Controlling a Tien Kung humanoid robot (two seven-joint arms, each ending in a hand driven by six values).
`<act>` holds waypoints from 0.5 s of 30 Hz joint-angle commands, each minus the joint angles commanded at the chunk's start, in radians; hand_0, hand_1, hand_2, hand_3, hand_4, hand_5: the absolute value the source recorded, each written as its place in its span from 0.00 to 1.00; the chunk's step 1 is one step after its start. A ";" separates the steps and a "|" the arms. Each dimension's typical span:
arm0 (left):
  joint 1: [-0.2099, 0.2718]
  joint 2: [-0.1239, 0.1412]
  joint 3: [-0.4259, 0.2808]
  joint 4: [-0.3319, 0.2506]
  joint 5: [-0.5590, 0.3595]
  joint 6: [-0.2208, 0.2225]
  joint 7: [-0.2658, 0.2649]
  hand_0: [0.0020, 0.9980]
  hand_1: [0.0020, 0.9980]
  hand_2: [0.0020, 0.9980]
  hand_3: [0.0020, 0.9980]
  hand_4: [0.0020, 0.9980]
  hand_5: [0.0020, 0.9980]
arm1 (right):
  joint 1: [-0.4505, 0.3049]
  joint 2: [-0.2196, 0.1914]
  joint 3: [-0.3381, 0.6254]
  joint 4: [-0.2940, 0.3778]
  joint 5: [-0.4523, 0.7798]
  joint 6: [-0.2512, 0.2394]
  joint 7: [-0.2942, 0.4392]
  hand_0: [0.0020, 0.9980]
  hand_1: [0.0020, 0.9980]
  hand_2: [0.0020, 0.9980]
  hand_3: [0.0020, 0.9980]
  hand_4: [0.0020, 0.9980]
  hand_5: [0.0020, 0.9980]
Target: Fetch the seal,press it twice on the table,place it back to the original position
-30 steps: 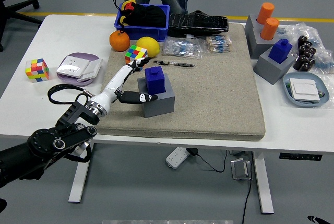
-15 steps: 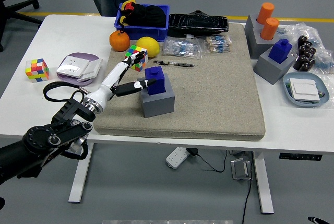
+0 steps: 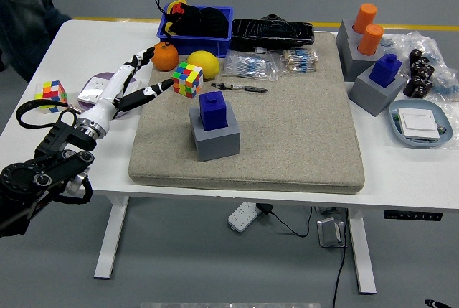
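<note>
Left hand: the left hand (image 3: 129, 87) is seen at the left edge of the mat, with the fingers stretched out and spread, and nothing is held in it. The thumb tip is pointed toward a colour cube, and a small gap is kept between them.
Left arm: it is brought in from the lower left corner, and a black cable loop is seen beside the wrist.
Seal: the blue seal (image 3: 214, 110) is set upright in the grey holder (image 3: 215, 136), on the left half of the mat, well apart from the left hand.
Mat: the beige mat (image 3: 287, 143) is laid over the middle of the white table (image 3: 401, 171).
Colour cube near the hand: a colour cube (image 3: 186, 79) is placed on the far left corner of the mat, just beside a yellow fruit (image 3: 203, 62) and near an orange (image 3: 165, 56).
Second cube: a second cube (image 3: 50, 93) is found on the bare table at the left, near a white and lilac device (image 3: 97, 91).
Blue bin: a blue bin (image 3: 208, 31) with dark things inside is placed at the far edge.
Right side: a second blue seal (image 3: 387, 68) in a grey block and two orange cylinders (image 3: 367, 26) in another block are seen there.
Person: a person (image 3: 25, 6) is partly seen at the upper left corner.
</note>
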 joint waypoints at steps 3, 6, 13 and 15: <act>0.008 0.026 -0.027 0.024 0.004 -0.006 0.014 1.00 1.00 1.00 1.00 1.00 0.68 | 0.002 0.002 0.006 0.002 -0.004 -0.001 0.002 0.85 0.77 0.70 0.74 0.79 0.56; 0.010 0.051 -0.038 0.052 0.004 -0.012 0.028 1.00 1.00 1.00 1.00 1.00 0.68 | 0.006 0.002 0.012 0.004 -0.009 -0.003 0.003 0.85 0.77 0.70 0.74 0.79 0.56; 0.021 0.095 -0.060 0.110 -0.010 -0.032 0.075 1.00 1.00 1.00 1.00 1.00 0.66 | 0.006 -0.002 0.019 0.001 -0.013 -0.002 0.000 0.85 0.77 0.70 0.74 0.79 0.56; 0.026 0.101 -0.065 0.118 -0.011 -0.032 0.081 1.00 1.00 1.00 1.00 1.00 0.66 | 0.006 -0.003 0.019 0.001 -0.013 -0.001 -0.001 0.85 0.77 0.70 0.74 0.79 0.56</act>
